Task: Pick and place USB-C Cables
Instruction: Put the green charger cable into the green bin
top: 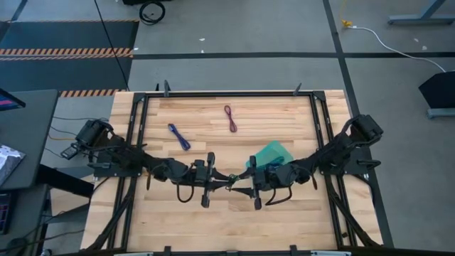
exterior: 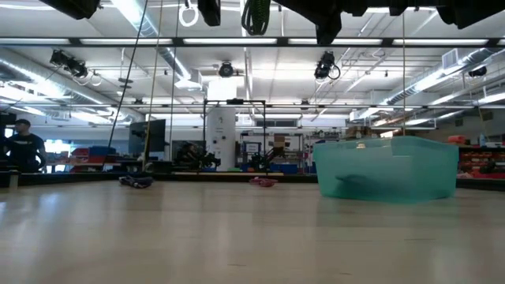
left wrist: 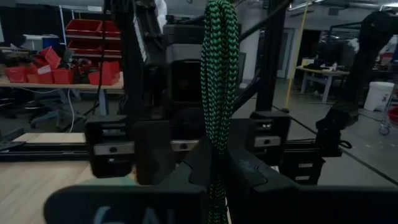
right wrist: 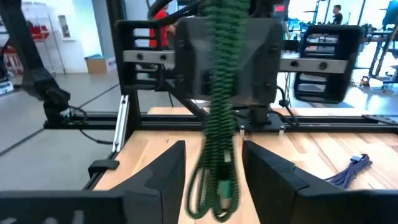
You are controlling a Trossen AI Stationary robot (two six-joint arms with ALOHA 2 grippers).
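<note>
Midair, left gripper pinching green cable (dangling)

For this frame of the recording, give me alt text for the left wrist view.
The left end effector is shut on a green-and-black braided cable that hangs doubled in front of the camera. Close behind it is the other arm's dark end effector, with a workshop beyond.
</note>
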